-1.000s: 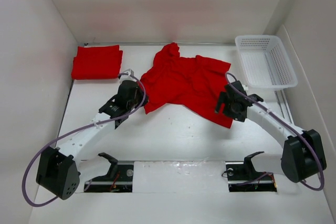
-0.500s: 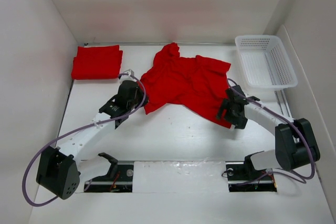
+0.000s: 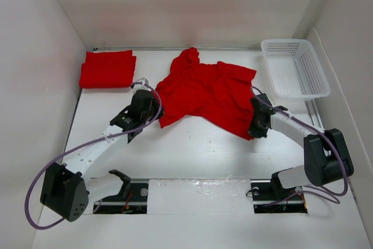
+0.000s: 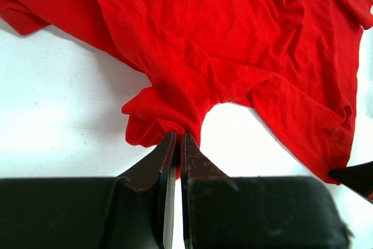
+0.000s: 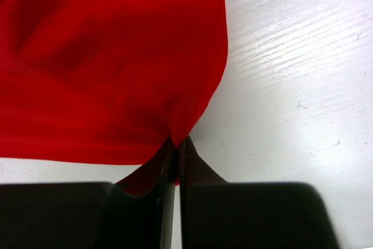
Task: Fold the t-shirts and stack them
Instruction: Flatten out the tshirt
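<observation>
1. Top external view: the white tabletop (image 3: 198, 155) carries everything. A loose t-shirt (image 3: 204, 91) lies crumpled at its middle, toward the far side.
2. A folded t-shirt (image 3: 106, 69) sits in the far left corner, well apart from it, and a white mesh basket (image 3: 284, 41) stands at the far right.
3. The loose t-shirt's long axis runs left to right, and its bulk lies beyond both claws, away from the arm bases.
4. The left claw (image 4: 178, 135) is closed tight, pinching the cloth's near left edge.
5. The right claw (image 5: 176, 141) is likewise nipped shut on the near right corner. Each arm holds its own end, so the next pull probably has to spread the near edge between them.
</observation>
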